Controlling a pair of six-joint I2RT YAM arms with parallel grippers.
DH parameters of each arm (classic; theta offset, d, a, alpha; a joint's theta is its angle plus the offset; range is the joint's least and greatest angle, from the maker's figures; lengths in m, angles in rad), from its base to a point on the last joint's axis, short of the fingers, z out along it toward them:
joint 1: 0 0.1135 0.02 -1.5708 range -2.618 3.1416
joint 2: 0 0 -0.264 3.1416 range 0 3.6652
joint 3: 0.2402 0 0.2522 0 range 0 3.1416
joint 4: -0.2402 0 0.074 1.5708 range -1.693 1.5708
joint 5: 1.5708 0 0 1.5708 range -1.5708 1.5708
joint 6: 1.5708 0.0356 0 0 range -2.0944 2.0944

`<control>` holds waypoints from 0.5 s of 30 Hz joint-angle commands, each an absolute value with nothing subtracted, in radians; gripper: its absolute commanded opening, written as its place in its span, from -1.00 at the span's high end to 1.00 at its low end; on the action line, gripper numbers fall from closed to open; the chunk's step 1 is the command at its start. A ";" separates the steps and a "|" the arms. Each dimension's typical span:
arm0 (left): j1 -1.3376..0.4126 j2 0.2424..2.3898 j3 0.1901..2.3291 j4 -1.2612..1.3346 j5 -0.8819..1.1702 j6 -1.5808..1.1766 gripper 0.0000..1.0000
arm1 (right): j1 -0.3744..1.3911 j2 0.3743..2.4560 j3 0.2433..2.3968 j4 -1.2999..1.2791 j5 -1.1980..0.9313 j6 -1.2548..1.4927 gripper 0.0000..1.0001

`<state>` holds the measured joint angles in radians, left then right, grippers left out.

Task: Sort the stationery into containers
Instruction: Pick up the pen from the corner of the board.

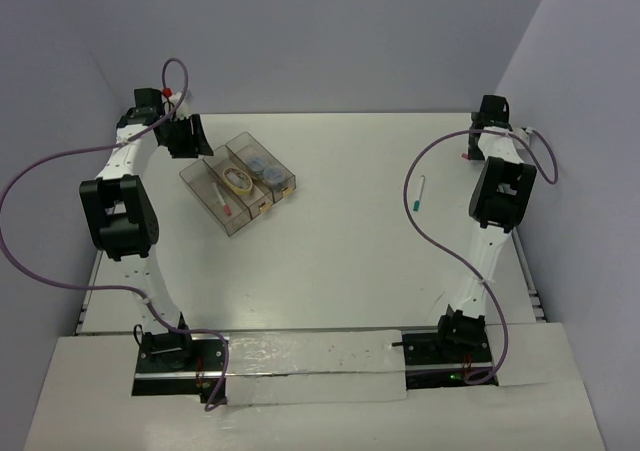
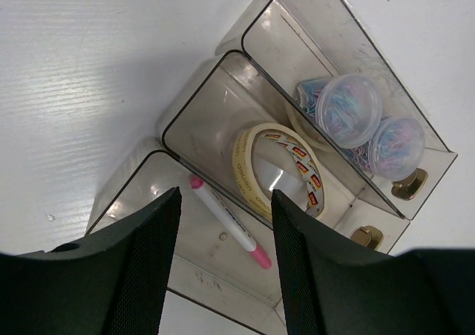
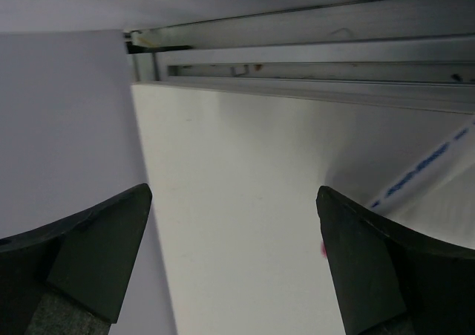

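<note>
The three joined clear bins [image 1: 192, 175] stand at the far left; they fill the left wrist view [image 2: 194, 90]. One end bin holds a white pen with pink-red tips [image 2: 226, 220], the middle one a tan tape roll [image 2: 278, 173], the other end one two bluish round tubs [image 2: 349, 111]. My left gripper [image 2: 225, 201] is open and empty, above the pen bin. A green-tipped white pen [image 1: 418, 193] lies on the table at the right. My right gripper [image 3: 234, 194] is open and empty at the far right edge, with part of a white pen [image 3: 423, 168] beside its right finger.
Small tan tabs [image 2: 410, 184] sit at the bins' near end. Metal rails [image 3: 312, 49] run along the table's right edge, with the grey wall behind. A purple cable [image 1: 425, 221] loops over the table beside the right arm.
</note>
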<state>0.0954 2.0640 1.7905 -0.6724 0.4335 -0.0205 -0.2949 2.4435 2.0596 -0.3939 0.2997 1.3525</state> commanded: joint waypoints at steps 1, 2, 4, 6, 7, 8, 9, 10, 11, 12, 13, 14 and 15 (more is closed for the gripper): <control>0.104 2.036 1.798 -0.684 0.459 -0.032 -0.17 | -0.345 2.414 2.038 -0.390 0.342 1.385 -1.00; 0.104 2.034 1.797 -0.685 0.455 -0.032 -0.17 | -0.349 2.414 2.037 -0.398 0.345 1.388 -1.00; 0.108 2.033 1.795 -0.689 0.455 -0.037 -0.17 | -0.359 2.413 2.029 -0.400 0.354 1.380 -1.00; 0.110 2.033 1.795 -0.689 0.459 -0.041 -0.17 | -0.367 2.411 2.025 -0.394 0.353 1.362 -1.00; 0.111 2.033 1.795 -0.688 0.459 -0.043 -0.17 | -0.369 2.411 2.025 -0.393 0.348 1.355 -1.00; 0.112 2.035 1.796 -0.687 0.459 -0.044 -0.17 | -0.370 2.410 2.023 -0.397 0.342 1.346 -1.00; 0.112 2.039 1.799 -0.686 0.457 -0.044 -0.17 | -0.371 2.407 2.017 -0.408 0.338 1.344 -1.00; 0.112 2.039 1.799 -0.687 0.456 -0.046 -0.17 | -0.371 2.402 2.017 -0.412 0.337 1.348 -1.00; 0.112 2.046 1.810 -0.689 0.456 -0.047 -0.17 | -0.371 2.387 1.976 -0.401 0.327 1.361 -1.00; 0.112 2.053 1.821 -0.690 0.457 -0.049 -0.17 | -0.370 2.370 1.932 -0.389 0.316 1.375 -1.00; 0.112 2.058 1.829 -0.693 0.459 -0.049 -0.17 | -0.368 2.356 1.900 -0.373 0.314 1.376 -1.00; 0.113 2.063 1.840 -0.697 0.462 -0.050 -0.17 | -0.370 2.340 1.863 -0.354 0.302 1.394 -1.00; 0.114 2.065 1.846 -0.699 0.463 -0.048 -0.17 | -0.372 2.330 1.839 -0.342 0.294 1.401 -1.00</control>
<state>0.1064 2.0640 1.7912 -0.6868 0.4353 -0.0392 -0.3204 2.4039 1.9488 -0.3403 0.2922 1.3627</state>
